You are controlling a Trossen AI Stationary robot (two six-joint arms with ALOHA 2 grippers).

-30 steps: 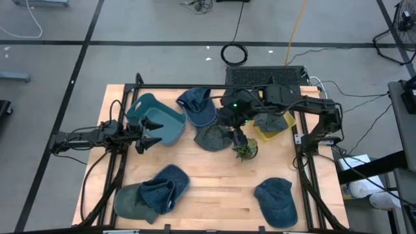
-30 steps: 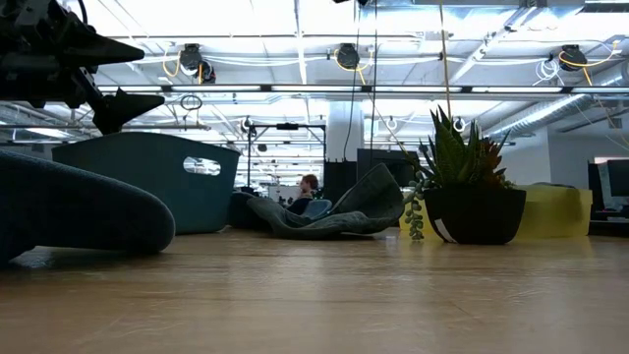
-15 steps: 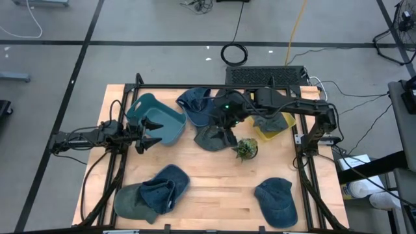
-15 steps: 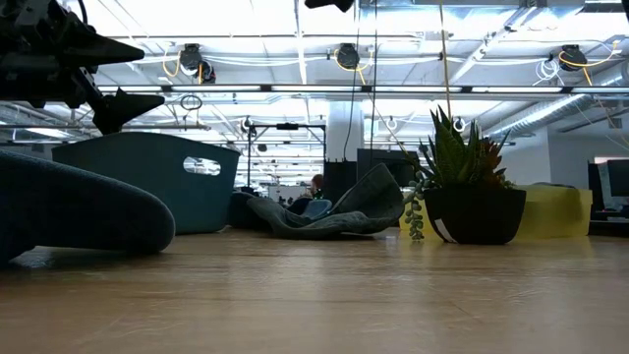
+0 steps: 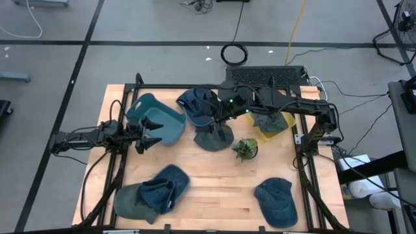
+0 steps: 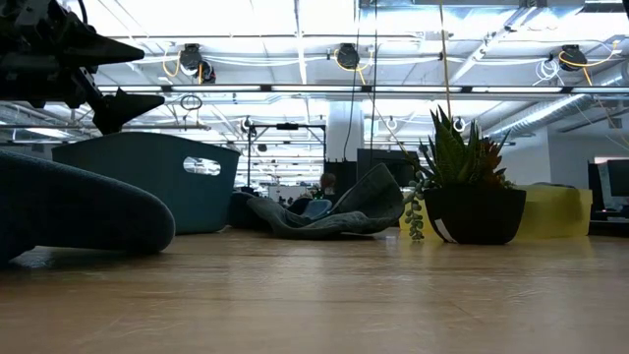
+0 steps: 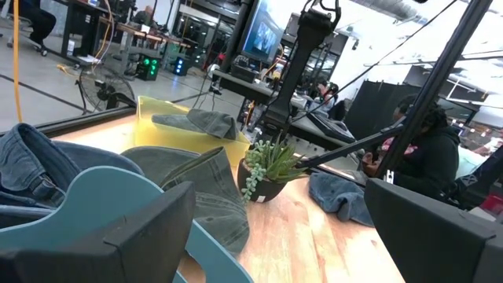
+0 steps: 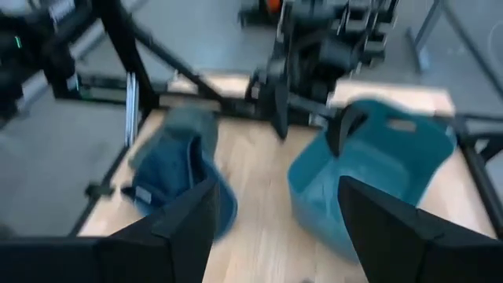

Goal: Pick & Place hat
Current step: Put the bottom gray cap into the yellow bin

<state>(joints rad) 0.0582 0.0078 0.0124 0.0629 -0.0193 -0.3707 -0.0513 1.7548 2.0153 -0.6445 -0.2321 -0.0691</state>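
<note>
The right pincer point(image 5: 216, 116), fingers parted and holding nothing, is raised above the crumpled grey-green fabric hat point(image 5: 213, 136) lying near the worktop's point(image 5: 221, 182) far edge. The left pincer point(image 5: 153, 132), spread wide, is held beside the teal plastic bin point(image 5: 158, 119).

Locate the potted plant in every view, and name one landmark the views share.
High view: potted plant right of centre, beside the grey hat.
Low view: right of centre.
Left wrist view: centre.
Right wrist view: not in it.
Shared landmark: teal bin.
</note>
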